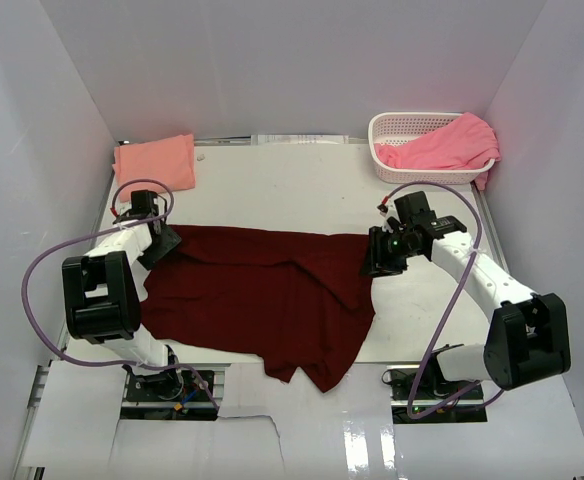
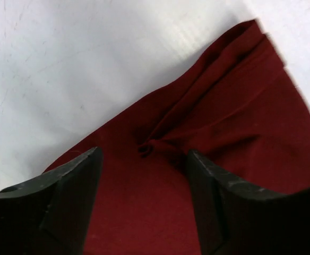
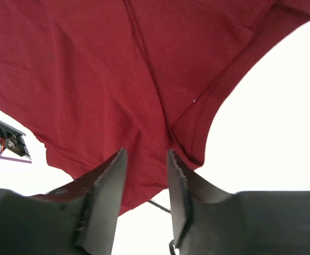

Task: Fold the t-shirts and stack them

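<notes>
There's the dark maroon cloth t-shirt (image 1: 262,295), spread soft and creased across the middle of the desk (image 1: 272,185), one loose tail trailing towards the near edge. Over its far-left corner sits the left pincer (image 2: 144,156), black fingers (image 2: 72,202) wide apart, a small puckered twist of cloth lying unpinched between them. The right pincer (image 3: 144,159) is at the shirt's right edge by the stitched hem, jaws parted by a narrow gap, gripping nothing. Far left lies a folded salmon-peach t-shirt (image 1: 154,160), flat and squarish. Far right, a brighter pink t-shirt (image 1: 442,148) slumps crumpled in a white plastic lattice basket (image 1: 384,135).
</notes>
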`<state>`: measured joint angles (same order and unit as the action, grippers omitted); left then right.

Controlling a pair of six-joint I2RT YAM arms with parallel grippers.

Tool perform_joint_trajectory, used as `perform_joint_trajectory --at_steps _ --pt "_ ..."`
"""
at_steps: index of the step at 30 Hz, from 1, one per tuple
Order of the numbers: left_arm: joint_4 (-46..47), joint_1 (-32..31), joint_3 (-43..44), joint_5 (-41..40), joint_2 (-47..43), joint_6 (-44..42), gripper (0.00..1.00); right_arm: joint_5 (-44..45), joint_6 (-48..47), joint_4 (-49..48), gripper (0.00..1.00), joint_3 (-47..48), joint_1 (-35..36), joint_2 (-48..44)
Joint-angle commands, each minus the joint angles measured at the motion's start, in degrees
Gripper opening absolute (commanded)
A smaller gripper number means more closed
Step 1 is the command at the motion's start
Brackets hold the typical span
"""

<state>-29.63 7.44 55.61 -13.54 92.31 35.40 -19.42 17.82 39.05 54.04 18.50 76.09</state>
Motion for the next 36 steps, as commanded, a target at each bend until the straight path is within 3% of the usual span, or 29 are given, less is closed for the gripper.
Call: perform_joint_trajectory --at_steps 1,5,11,20,25,36 --pt "-1.31 0.47 -0.86 -1.57 -3.28 1.69 0.77 1.4 0.19 1.65 0.44 0.36 0.22 0.46" --pt "-3.07 0.38 0.19 -5.87 -7.31 2.39 0.81 1.75 1.16 1.03 0.57 1.77 0.22 0.63" --pt "0.88 0.47 1.68 -6.85 -14.53 0.12 0.85 4.56 2.57 -2.39 0.58 5.19 -0.31 6.15" --pt "9.23 0.38 9.59 0.7 -5.14 -8.59 0.9 12.38 4.06 -7.84 0.58 12.65 -0.48 18.03" --pt "10.38 0.38 13.02 4.75 1.63 -9.82 0.9 18.01 3.62 -7.41 0.59 17.85 -0.57 22.77" --pt "11.79 0.29 16.1 8.27 10.08 -10.96 0.88 20.9 2.83 -7.58 0.57 22.6 -2.59 30.16"
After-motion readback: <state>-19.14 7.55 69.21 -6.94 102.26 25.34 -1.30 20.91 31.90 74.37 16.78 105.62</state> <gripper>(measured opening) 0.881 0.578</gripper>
